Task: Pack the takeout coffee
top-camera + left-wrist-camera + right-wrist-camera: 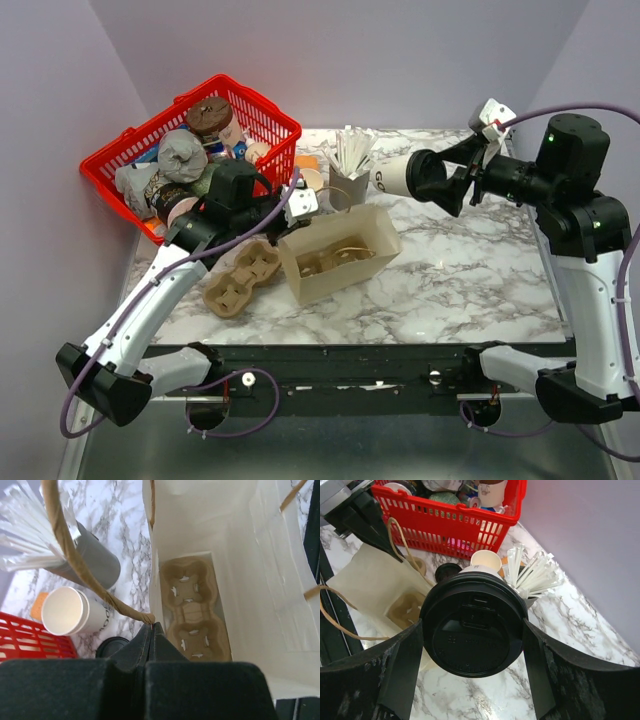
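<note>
The takeout coffee (398, 175), a cream-white paper cup with a black lid (472, 625), lies on its side in the air, lid toward the wrist. My right gripper (472, 631) is shut on it, one finger on each side of the lid, above the table to the right of the paper bag (335, 255). The cream bag stands with its mouth wide. A brown cup carrier (192, 607) lies on its bottom. My left gripper (152, 625) is shut on the bag's brown twisted handle (80, 565) at the bag's left rim.
A grey cup of white sticks (350, 160) and open cream paper cups (65, 611) stand behind the bag, with a loose black lid (112, 647) beside them. The red basket (105, 160) of goods fills the back left. A second brown carrier (240, 278) lies left of the bag.
</note>
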Action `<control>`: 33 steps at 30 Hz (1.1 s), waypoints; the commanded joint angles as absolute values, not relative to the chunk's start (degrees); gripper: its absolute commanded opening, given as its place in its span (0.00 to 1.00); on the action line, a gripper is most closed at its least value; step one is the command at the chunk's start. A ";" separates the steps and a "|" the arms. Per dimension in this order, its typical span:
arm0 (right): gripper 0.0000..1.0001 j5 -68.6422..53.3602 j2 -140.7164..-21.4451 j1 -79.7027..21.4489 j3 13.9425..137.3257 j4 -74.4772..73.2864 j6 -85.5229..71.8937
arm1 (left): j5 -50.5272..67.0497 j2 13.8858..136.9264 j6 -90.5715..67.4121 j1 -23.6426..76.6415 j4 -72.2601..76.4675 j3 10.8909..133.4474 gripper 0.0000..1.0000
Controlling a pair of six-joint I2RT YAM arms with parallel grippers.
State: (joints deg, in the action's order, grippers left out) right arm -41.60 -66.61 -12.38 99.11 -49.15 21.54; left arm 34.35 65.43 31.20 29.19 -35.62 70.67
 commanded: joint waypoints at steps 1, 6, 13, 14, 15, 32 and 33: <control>0.45 -43.95 -65.31 -12.74 98.09 -47.63 23.99 | 31.38 65.21 36.91 31.99 -27.42 71.27 0.00; 0.45 -44.56 -63.46 -12.74 97.03 -49.74 26.01 | 29.98 66.97 40.60 35.41 -25.41 71.63 0.00; 0.45 -43.51 -60.65 -12.74 94.66 -51.24 28.12 | 21.45 68.11 43.94 39.72 -19.69 71.02 0.00; 0.45 -43.51 -60.21 -12.74 94.75 -51.41 28.12 | 20.14 68.03 44.12 39.90 -19.08 71.02 0.00; 0.45 -43.85 -59.86 -12.83 94.83 -51.68 28.21 | 19.78 68.03 44.47 39.99 -18.81 71.19 0.00; 0.36 -47.38 -54.59 -13.97 86.76 -66.88 47.27 | 19.25 68.12 40.61 43.06 -16.96 65.48 0.00; 0.35 -46.94 -53.80 -14.15 85.97 -67.06 49.29 | 19.25 68.12 40.34 43.07 -16.96 65.39 0.00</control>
State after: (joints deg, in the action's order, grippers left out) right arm -45.54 -56.82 -13.23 88.51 -61.34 39.79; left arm 20.05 68.38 41.98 42.41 -19.94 66.17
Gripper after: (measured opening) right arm 0.811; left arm 0.008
